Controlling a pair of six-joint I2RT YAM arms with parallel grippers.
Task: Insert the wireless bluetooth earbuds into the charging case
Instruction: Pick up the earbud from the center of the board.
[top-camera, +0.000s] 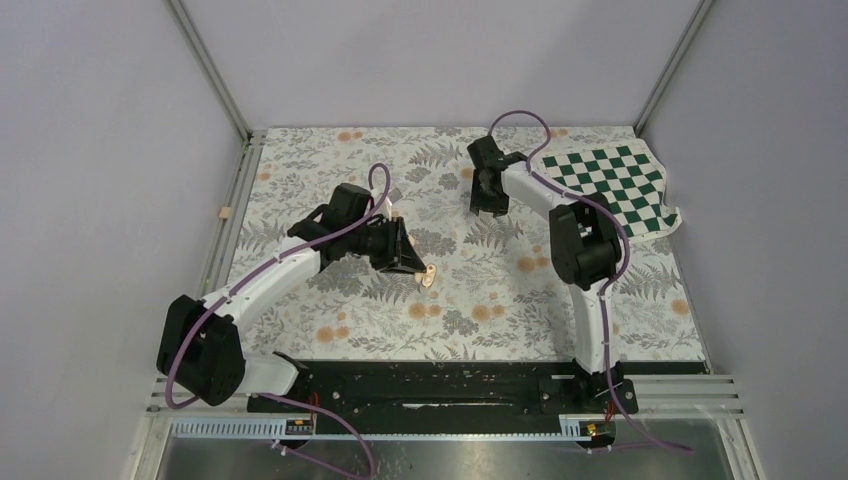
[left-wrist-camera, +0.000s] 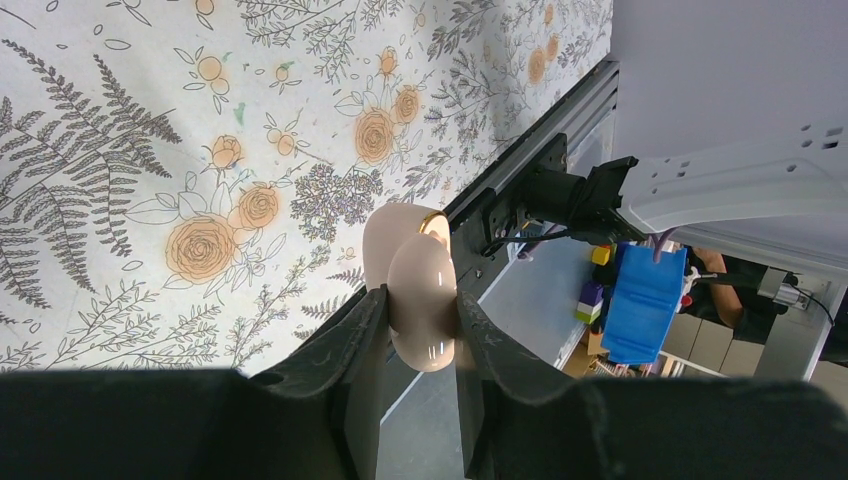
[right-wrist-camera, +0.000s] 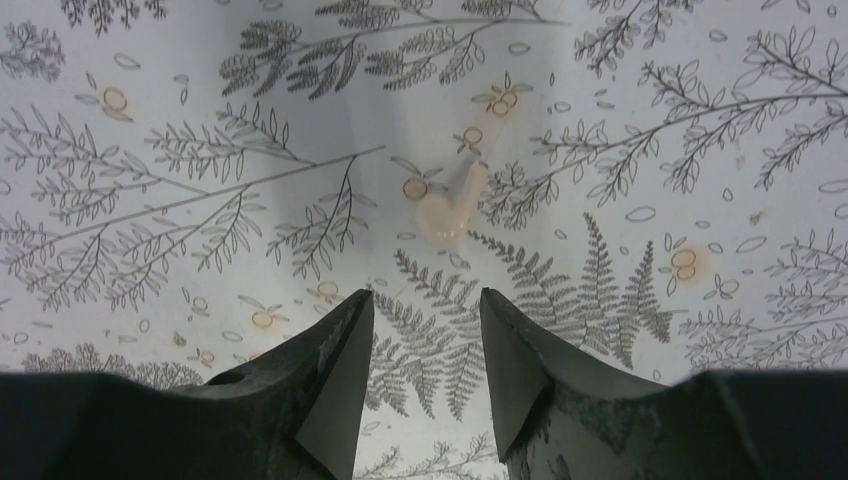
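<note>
My left gripper (left-wrist-camera: 421, 293) is shut on the charging case (left-wrist-camera: 425, 330), a pale peach-pink rounded shell held clear of the floral cloth. Its lid (left-wrist-camera: 392, 240) stands open behind the body. From above, the case (top-camera: 429, 277) shows at the tip of the left gripper (top-camera: 418, 268), near the middle of the table. One pale cream earbud (right-wrist-camera: 448, 211) lies on the cloth just ahead of my right gripper (right-wrist-camera: 425, 294), whose jaws stand open with nothing between them. In the top view the right gripper (top-camera: 488, 207) points down at the cloth and no earbud shows there.
A green-and-white checkered cloth (top-camera: 612, 186) lies at the back right. A small tan block (top-camera: 224, 212) sits at the left edge by the frame rail. The floral cloth (top-camera: 350, 320) covers the table, with grey walls on three sides.
</note>
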